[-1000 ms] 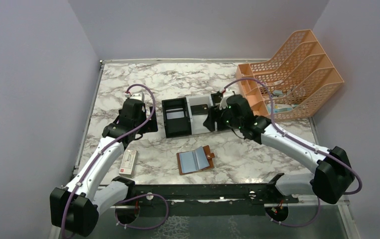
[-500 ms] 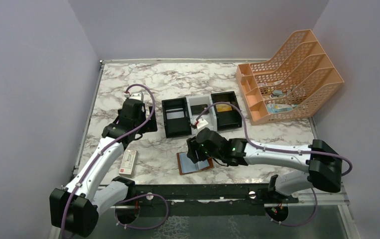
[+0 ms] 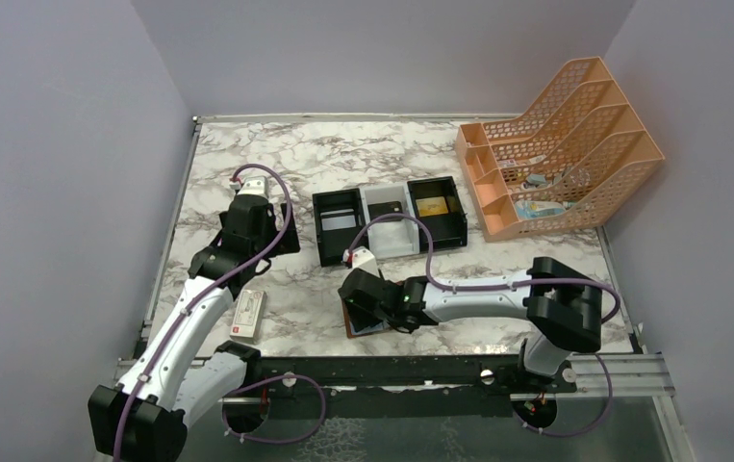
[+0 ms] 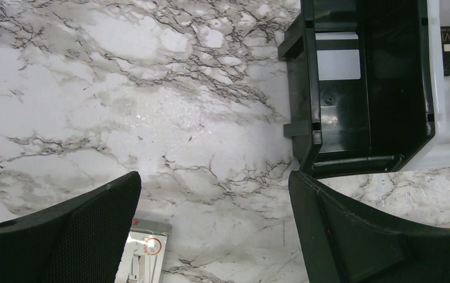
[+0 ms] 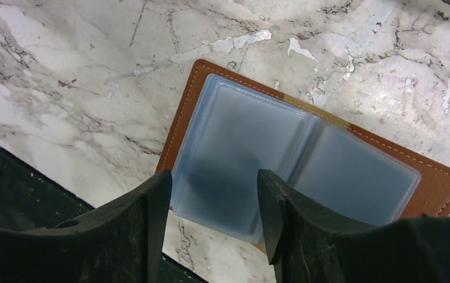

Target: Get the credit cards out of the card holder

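Note:
The card holder (image 5: 352, 171), brown leather with pale blue-grey pockets, lies open flat near the table's front edge. In the top view my right gripper (image 3: 367, 303) hides most of the card holder (image 3: 355, 329). My right gripper (image 5: 213, 183) hovers open just above it, its jaws astride the near edge of the left pocket with nothing between them. I cannot tell whether credit cards sit in the pockets. One pale credit card (image 4: 338, 63) lies in the tray's left black compartment. My left gripper (image 4: 213, 183) is wide open over bare marble, left of the tray.
The black-and-white tray (image 3: 348, 252) stands mid-table, with a gold card (image 3: 430, 206) in its right compartment and a small dark item (image 3: 389, 207) in the white one. A white box with a red mark (image 3: 249, 313) lies front left. An orange file rack (image 3: 574, 144) fills the back right.
My right arm swung from the tray down to the card holder, then shifted left over its left pocket, jaws a little narrower. The left arm shifted slightly.

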You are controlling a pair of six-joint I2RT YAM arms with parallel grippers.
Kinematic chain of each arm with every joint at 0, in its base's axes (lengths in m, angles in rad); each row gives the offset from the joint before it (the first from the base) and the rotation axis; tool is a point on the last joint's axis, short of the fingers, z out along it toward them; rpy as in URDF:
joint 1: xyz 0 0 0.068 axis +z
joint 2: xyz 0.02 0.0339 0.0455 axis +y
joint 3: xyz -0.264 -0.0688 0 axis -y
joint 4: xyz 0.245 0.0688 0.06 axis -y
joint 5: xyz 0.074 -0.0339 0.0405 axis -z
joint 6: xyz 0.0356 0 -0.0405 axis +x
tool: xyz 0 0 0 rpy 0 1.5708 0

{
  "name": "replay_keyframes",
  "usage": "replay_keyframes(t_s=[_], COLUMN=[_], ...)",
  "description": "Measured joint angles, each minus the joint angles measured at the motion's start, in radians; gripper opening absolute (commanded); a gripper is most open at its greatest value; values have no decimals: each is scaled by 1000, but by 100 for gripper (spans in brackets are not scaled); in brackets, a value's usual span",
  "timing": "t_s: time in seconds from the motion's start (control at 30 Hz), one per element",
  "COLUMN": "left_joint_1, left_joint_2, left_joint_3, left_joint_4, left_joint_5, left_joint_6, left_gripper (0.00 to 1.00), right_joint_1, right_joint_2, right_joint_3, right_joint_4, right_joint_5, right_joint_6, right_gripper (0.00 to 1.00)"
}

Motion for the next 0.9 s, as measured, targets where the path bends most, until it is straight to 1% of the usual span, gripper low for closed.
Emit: replay_keyframes(t_s=[0.2,0.43,0.63,0.73,0.83,0.9], left_joint_1=[0,0,0,0,0,0], left_joint_2=[-7,-6,-1,6,7,7], left_joint_3=[-6,-6,-7,-7,-7,-7], left_joint_4=[0,0,0,0,0,0], left_joint_5=[-9,-9,-5,1,8,10], left_joint_6=[-2,-1,0,1,2,3], left_gripper=[99,99,99,99,99,99], right_joint_1=[3,5,5,3,-3,-9], right_joint_2=[24,85,85,74,66,56], right_joint_3=[27,71,56,37,26,10], right_joint_4=[-48,-76,-42,-16,-5,10], right_joint_5=[33,67,64,56,51,47], right_joint_6=[12,-2,-4,0,1,2], right_gripper=[62,62,51,48,38,37])
